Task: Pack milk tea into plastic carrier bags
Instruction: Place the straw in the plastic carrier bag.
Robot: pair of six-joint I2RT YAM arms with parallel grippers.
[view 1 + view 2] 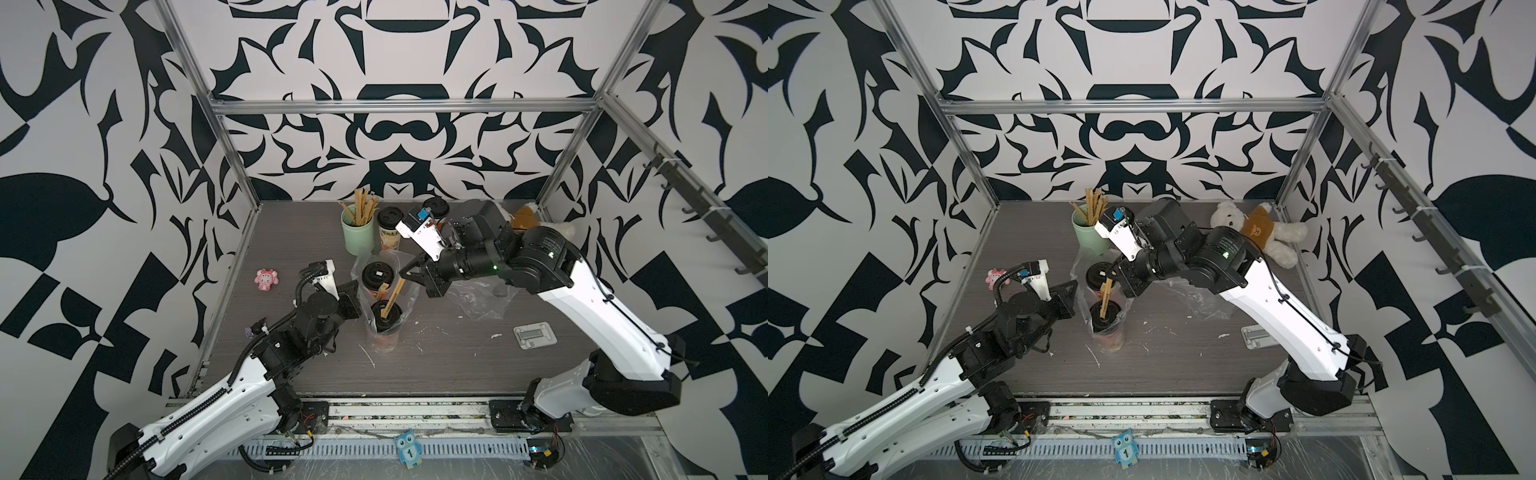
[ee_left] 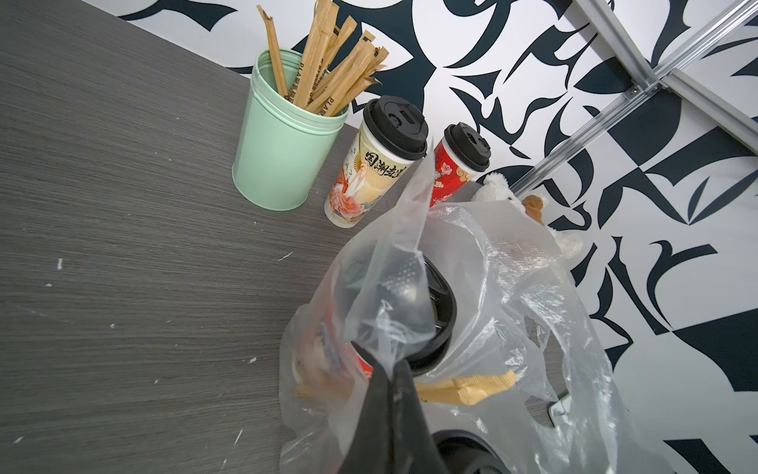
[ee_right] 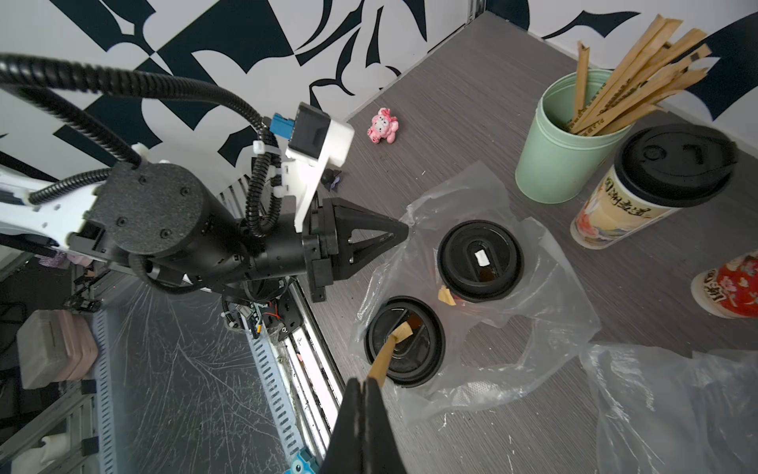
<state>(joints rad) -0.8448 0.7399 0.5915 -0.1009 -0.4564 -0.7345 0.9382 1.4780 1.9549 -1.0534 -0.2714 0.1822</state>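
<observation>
Grey wood-grain tabletop (image 1: 436, 365) fills the floor of a frame cell walled in black-and-white pattern. Farthest left lies a pink pig toy (image 1: 266, 280), well apart from everything else.

Next comes the left gripper (image 3: 404, 227). Its jaws are pressed together on the rim of a clear carrier bag (image 3: 549, 279), and the left wrist view shows the film bunched between the fingertips (image 2: 385, 394).

That bag stands open near the middle of the table with two milk tea cups upright inside it, one behind the other. The nearer cup (image 3: 422, 357) and the farther cup (image 3: 480, 260) both show black lids.

Behind the bag, toward the back wall, stands a mint-green holder (image 1: 357, 235) full of brown sticks. Just beside it on its right is the cream-yellow cup (image 1: 390, 228), outside any bag.

The right gripper (image 3: 364, 381) hangs over the bag. Its jaws are clamped on a brown wrapped stick (image 3: 385, 353), whose free end lies on the nearer cup's lid by the sip opening.

A red cup (image 2: 449, 172) stands at the back, right of the cream-yellow one, also unbagged.

The second carrier bag (image 1: 482, 297) lies crumpled and flat on the table under the right arm.

A teddy bear (image 1: 1262, 232) lies in the far right corner.
</observation>
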